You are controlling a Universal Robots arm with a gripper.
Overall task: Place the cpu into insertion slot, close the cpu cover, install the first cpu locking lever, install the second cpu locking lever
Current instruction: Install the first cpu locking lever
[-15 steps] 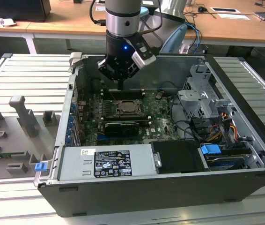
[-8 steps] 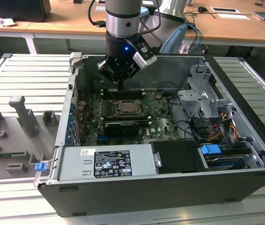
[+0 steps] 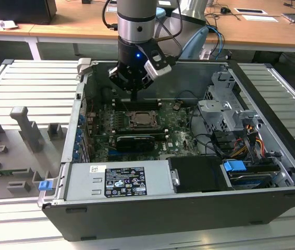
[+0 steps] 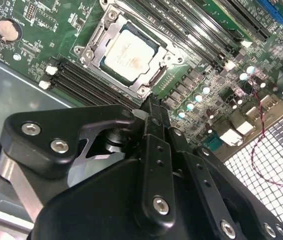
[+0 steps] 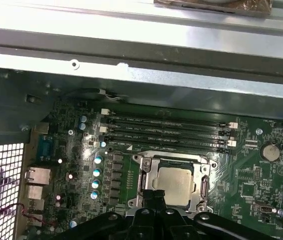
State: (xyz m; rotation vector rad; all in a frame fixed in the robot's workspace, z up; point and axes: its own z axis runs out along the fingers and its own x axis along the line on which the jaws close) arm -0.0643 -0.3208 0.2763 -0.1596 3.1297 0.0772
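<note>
The cpu point(image 4: 130, 52) shows its pale metal top point(image 5: 177, 185) on the green motherboard, and it looks small in the exterior view point(image 3: 139, 121). The silver cpu cover point(image 4: 94, 49) lies flat around it, framing the chip through its window point(image 5: 146, 180). The insertion slot is hidden beneath them. My gripper point(image 4: 152, 106) hangs above the board just off one corner of the cover, touching nothing. Its black fingers are pressed together and shut, with nothing between them. It hovers over the memory slots behind the cpu point(image 3: 135, 97). Its tip is clear of the cover.
Long black memory slots point(image 5: 166, 132) run beside the socket. A coin battery point(image 4: 9, 30) sits on the board. The open computer case point(image 3: 272, 104) walls the work area, with a drive cage point(image 3: 225, 109) and power supply point(image 3: 121, 179) inside. Grey fixtures point(image 3: 27, 130) stand at the exterior view's left.
</note>
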